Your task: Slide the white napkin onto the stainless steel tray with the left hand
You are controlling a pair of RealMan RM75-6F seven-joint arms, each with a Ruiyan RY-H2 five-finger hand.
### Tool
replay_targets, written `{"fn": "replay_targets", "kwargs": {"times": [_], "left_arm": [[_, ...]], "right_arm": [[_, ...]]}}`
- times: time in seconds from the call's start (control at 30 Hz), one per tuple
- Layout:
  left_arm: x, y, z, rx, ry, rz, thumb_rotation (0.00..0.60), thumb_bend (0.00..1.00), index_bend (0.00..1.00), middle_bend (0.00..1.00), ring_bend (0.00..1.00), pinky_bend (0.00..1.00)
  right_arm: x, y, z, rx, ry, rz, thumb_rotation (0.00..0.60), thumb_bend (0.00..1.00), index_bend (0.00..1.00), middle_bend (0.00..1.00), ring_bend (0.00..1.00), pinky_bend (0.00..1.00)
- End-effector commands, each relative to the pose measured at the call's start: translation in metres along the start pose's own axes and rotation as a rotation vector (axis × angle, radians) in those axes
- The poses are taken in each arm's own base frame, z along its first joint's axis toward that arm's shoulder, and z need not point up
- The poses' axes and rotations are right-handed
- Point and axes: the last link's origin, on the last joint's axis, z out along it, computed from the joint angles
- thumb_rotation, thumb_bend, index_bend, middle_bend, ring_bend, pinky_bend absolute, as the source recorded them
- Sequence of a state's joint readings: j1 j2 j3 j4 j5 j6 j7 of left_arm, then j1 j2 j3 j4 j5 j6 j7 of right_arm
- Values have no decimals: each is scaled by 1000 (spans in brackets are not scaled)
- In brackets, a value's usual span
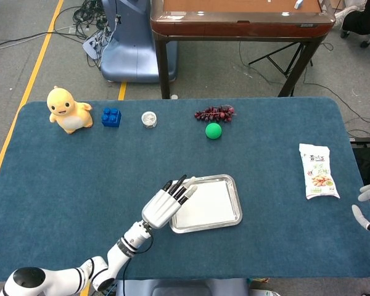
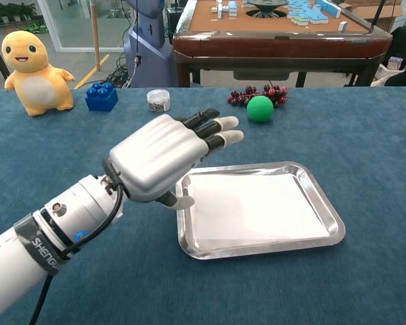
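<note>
The white napkin (image 2: pixel 254 206) (image 1: pixel 206 203) lies flat inside the stainless steel tray (image 2: pixel 325 196) (image 1: pixel 237 196) near the table's front middle. My left hand (image 2: pixel 159 159) (image 1: pixel 163 203) hovers over the tray's left edge, raised off it, fingers stretched out and apart, holding nothing. The fingertips (image 2: pixel 227 128) point toward the far right. Only a sliver of my right hand (image 1: pixel 367 206) shows at the right edge of the head view, away from the tray; its fingers look apart with nothing in them.
Along the far edge stand a yellow plush toy (image 2: pixel 34 64), a blue brick (image 2: pixel 101 96), a small jar (image 2: pixel 158 100), a bunch of grapes (image 2: pixel 257 93) and a green ball (image 2: pixel 260 108). A snack packet (image 1: pixel 319 171) lies at the right.
</note>
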State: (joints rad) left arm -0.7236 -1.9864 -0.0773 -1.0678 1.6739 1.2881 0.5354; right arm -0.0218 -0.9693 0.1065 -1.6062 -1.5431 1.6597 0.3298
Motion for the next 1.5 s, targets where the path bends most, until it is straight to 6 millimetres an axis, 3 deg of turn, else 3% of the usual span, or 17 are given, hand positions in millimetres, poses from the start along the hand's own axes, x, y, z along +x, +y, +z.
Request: {"fn": "replay_targets", "kwargs": {"times": [0.03, 0.43, 0.7, 0.93, 1.07, 1.5], "left_arm": [[1, -1, -1, -17, 15, 39, 600, 121, 105, 84, 21, 305], [3, -3, -6, -26, 38, 77, 600, 105, 105, 84, 21, 305], [5, -17, -21, 41, -23, -17, 600, 107, 107, 84, 39, 305], [20, -48, -45, 191, -46, -72, 600, 109, 108, 84, 51, 305], [32, -68, -65, 301, -83, -101, 600, 171, 113, 84, 57, 305], [66, -127, -136, 525, -115, -26, 600, 171, 111, 84, 60, 305]], "right_arm": [[0, 0, 0, 0, -1, 0, 600, 301, 540, 438, 340, 435], [-1, 0, 0, 0, -8, -3, 600, 301, 540, 438, 340, 435], [-2, 0, 0, 4, -15, -8, 600, 300, 540, 438, 341, 435], [-6, -3, 1, 7, -23, -22, 600, 301, 540, 438, 340, 435], [-12, -7, 1, 17, -37, -42, 600, 301, 540, 438, 341, 435], [-32, -19, 2, 44, -95, -115, 600, 301, 540, 438, 341, 435]]}}
